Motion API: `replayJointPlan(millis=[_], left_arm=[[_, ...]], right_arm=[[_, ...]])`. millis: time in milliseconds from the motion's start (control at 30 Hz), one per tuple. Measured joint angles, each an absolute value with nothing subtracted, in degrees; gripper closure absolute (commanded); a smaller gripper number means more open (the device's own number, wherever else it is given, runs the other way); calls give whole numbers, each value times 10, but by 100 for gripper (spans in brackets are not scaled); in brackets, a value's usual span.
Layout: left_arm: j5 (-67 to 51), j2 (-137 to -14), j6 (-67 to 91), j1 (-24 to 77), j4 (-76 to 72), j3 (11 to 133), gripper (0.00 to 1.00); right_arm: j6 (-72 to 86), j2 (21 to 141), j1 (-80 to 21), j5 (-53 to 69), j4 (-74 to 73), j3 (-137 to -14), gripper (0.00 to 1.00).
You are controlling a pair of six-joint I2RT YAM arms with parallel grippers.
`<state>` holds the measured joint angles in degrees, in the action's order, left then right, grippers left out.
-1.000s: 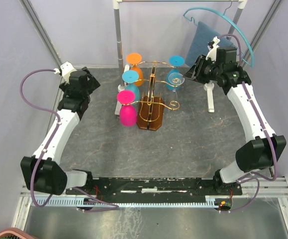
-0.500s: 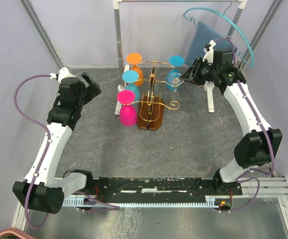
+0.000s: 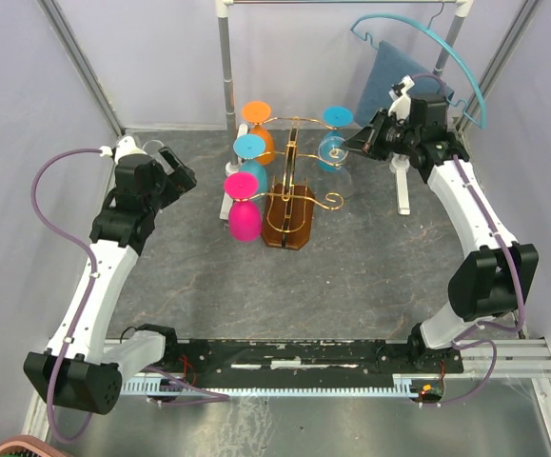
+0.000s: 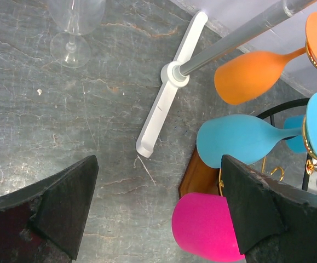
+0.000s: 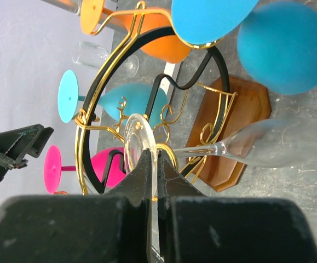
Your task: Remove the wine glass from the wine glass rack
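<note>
The wine glass rack [image 3: 290, 202] is gold wire on a brown wooden base, mid-table. Orange [image 3: 256, 124], teal [image 3: 249, 152], pink [image 3: 244, 217] and blue [image 3: 337, 118] glasses hang on it upside down. A clear wine glass [image 3: 335, 150] hangs on its right side. My right gripper [image 3: 358, 143] is shut on that glass's round foot [image 5: 138, 143]; its stem runs right to the bowl [image 5: 278, 143], above the base [image 5: 240, 131]. My left gripper [image 3: 173, 171] is open and empty, left of the rack, with the pink glass [image 4: 207, 226] by its right finger [image 4: 257, 205].
A white pole stand [image 3: 225, 76] rises behind the rack, its foot [image 4: 169, 90] on the table. Another clear glass [image 4: 73, 24] stands on the table to the left. A teal hanger with a blue cloth [image 3: 394, 71] hangs back right. A white stand foot [image 3: 403, 190] lies under the right arm.
My left arm has swung and its gripper has moved right, closer to the rack. My right gripper has shifted slightly left, now pinching the clear glass's foot.
</note>
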<state>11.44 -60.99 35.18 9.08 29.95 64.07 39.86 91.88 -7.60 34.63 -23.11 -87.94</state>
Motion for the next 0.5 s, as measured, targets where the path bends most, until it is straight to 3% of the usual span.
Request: replayJointPlan(millis=[500], left_arm=[[103, -594, 365, 91, 300, 634, 1]], right_arm=[[517, 885, -4, 423, -124, -778, 100]])
